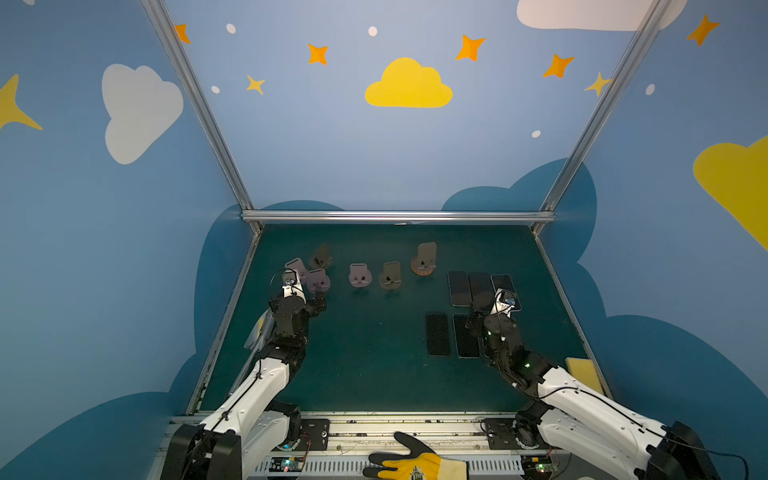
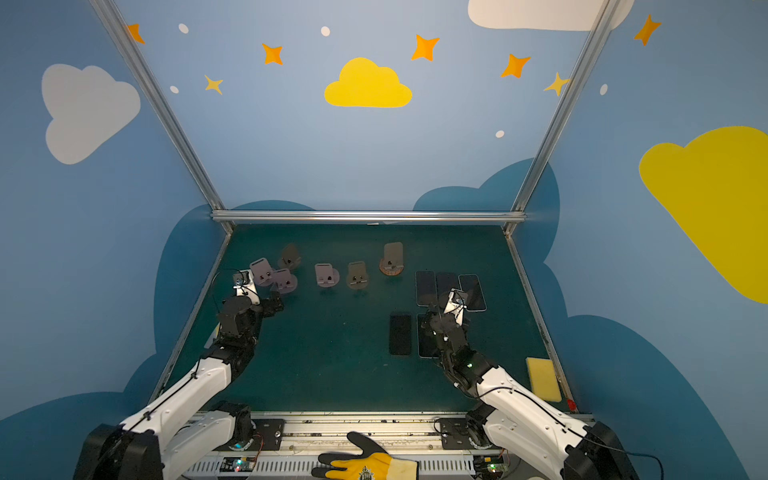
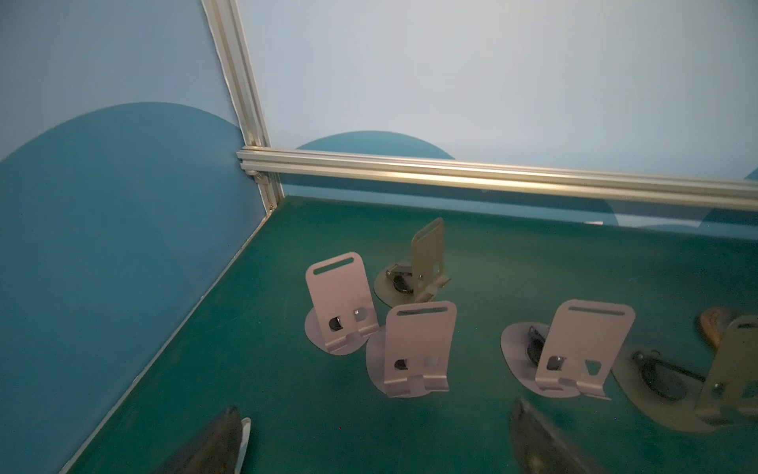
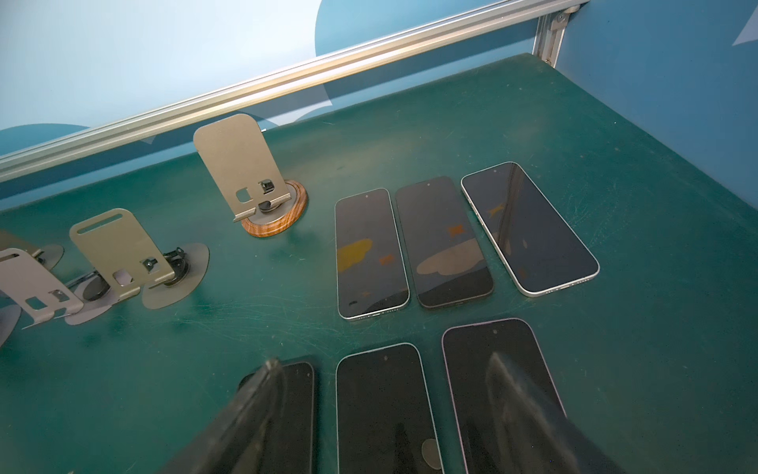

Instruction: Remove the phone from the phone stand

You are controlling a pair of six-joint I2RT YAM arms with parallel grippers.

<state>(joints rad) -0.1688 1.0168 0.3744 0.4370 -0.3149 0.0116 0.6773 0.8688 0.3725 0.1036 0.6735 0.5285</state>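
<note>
Phones point(image 4: 371, 252) lie flat on table point(image 4: 615, 164), right of stands point(image 4: 246, 172).

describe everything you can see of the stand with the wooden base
The stand with the wooden base has a round wood-grain foot, a dark hinge, and a tilted grey, metal-looking plate with rounded top, two cut-outs and a small lip. Empty, it stands on the green table, touching neither phones nor other stands.
</note>
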